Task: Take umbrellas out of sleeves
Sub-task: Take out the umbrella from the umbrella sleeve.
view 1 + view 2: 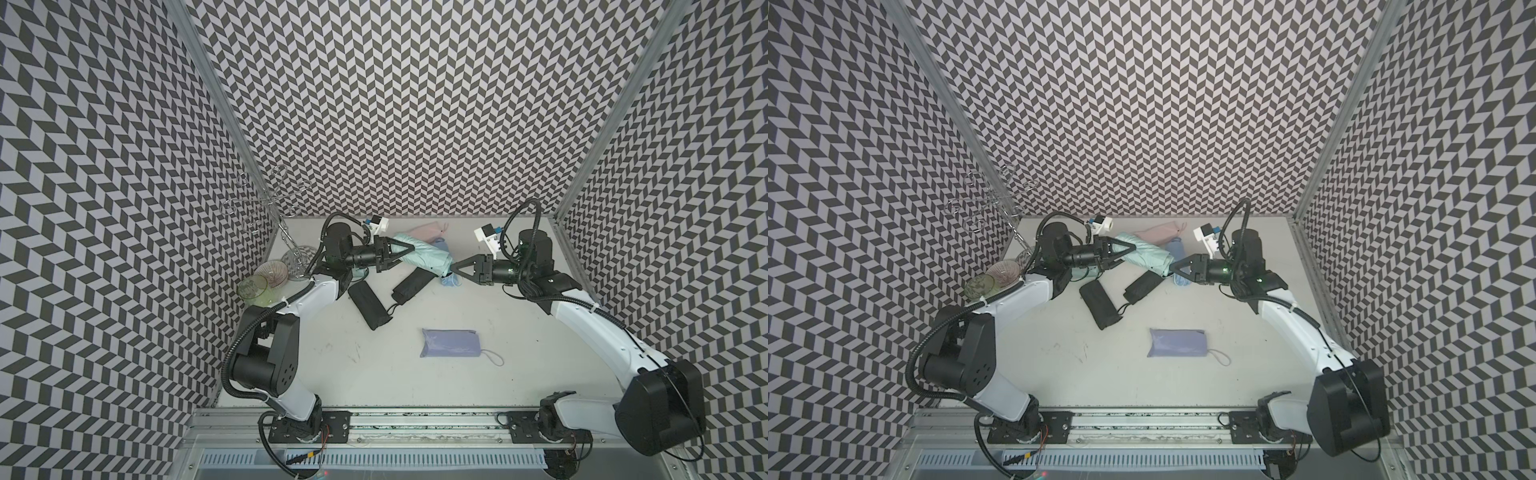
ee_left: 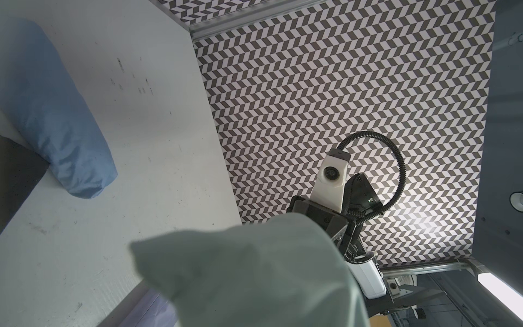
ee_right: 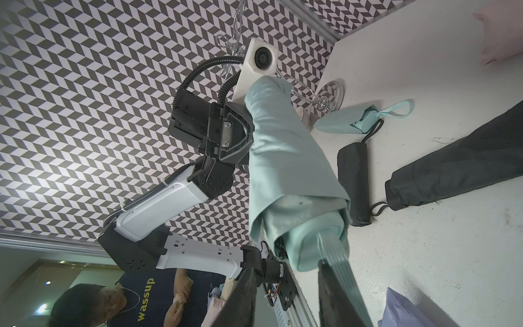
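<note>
A mint umbrella (image 1: 428, 257) (image 1: 1148, 255) in its mint sleeve (image 3: 288, 170) hangs above the table between my arms. My left gripper (image 1: 403, 253) (image 1: 1129, 249) (image 3: 250, 127) is shut on the sleeve's closed end; mint fabric (image 2: 254, 269) hides its jaws in the left wrist view. The umbrella's handle (image 3: 311, 246) sticks out of the sleeve's mouth. My right gripper (image 1: 456, 266) (image 1: 1176, 266) (image 3: 284, 264) is at that handle, jaws apart with nothing between them. The wrist loop (image 3: 339, 269) lies along one finger's outer side.
On the table lie two black umbrellas (image 1: 370, 305) (image 1: 411, 284), a lavender one (image 1: 451, 343), a pink one (image 1: 424, 230), a light blue one (image 2: 56, 113) and another mint one (image 3: 342, 121). A wire rack (image 1: 274, 208) and glasses (image 1: 253, 289) stand at the far left.
</note>
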Robot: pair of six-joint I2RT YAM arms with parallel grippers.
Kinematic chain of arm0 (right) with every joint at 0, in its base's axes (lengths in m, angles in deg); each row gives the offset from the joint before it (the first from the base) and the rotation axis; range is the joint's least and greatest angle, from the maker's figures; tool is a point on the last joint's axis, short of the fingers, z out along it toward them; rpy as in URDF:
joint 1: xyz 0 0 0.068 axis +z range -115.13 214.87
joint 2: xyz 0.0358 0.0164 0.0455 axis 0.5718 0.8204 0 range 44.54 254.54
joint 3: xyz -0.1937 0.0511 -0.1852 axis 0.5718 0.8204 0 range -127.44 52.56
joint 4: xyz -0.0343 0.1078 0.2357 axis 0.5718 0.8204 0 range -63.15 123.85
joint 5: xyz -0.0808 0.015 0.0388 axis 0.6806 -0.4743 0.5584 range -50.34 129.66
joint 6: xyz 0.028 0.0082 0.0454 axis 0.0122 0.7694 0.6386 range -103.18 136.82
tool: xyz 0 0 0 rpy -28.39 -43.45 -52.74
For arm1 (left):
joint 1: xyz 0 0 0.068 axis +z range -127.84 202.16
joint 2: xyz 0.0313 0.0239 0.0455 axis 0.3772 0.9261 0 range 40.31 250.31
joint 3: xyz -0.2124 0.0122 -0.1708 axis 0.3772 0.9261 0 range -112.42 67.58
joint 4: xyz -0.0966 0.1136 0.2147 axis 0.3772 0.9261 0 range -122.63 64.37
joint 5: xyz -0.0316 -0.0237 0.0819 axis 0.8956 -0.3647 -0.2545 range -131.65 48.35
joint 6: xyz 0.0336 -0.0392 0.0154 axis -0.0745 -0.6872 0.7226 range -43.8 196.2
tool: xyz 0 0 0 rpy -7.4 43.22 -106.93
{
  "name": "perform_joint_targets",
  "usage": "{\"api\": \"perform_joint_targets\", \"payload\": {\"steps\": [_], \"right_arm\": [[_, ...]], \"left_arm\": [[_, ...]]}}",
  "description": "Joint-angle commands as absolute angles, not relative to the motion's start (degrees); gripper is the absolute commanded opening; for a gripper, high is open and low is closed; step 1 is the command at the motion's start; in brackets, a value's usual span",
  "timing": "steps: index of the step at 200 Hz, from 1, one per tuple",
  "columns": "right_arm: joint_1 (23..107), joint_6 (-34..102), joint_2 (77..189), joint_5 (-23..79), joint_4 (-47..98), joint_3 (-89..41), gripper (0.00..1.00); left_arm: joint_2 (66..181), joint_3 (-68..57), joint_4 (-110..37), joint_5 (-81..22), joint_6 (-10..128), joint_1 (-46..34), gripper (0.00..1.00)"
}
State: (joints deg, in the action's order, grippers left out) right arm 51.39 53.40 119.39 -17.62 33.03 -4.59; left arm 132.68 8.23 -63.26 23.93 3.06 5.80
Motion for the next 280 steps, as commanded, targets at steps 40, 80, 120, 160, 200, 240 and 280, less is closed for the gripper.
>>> {"api": "perform_joint_targets", "payload": {"steps": [40, 80, 120, 160, 200, 240, 280], "right_arm": [[51.8, 53.1, 120.4, -18.5, 29.0, -4.1, 0.32], [51.8, 52.4, 121.0, -18.8, 29.5, -4.0, 0.29], [51.8, 52.3, 121.0, -18.4, 29.0, -3.1, 0.28], [51.8, 53.1, 121.5, -18.4, 27.5, -3.5, 0.26], [51.8, 53.8, 122.3, -18.6, 26.7, -4.8, 0.26], [51.7, 54.6, 122.9, -18.5, 25.8, -5.6, 0.31], [51.7, 55.3, 123.0, -17.9, 24.8, -5.8, 0.32]], "left_arm": [[131.9, 7.5, -67.1, 24.6, 1.8, 4.8, 0.21], [132.2, 7.5, -69.6, 24.7, -0.1, 4.8, 0.21], [132.5, 7.7, -72.3, 25.0, -2.1, 4.4, 0.21], [132.6, 7.8, -72.1, 25.3, -1.9, 3.8, 0.21], [132.6, 7.5, -71.8, 25.8, -1.4, 3.4, 0.21], [132.8, 7.1, -71.1, 26.0, -1.0, 3.0, 0.21], [132.5, 7.4, -70.9, 26.2, -0.7, 2.9, 0.21]]}}
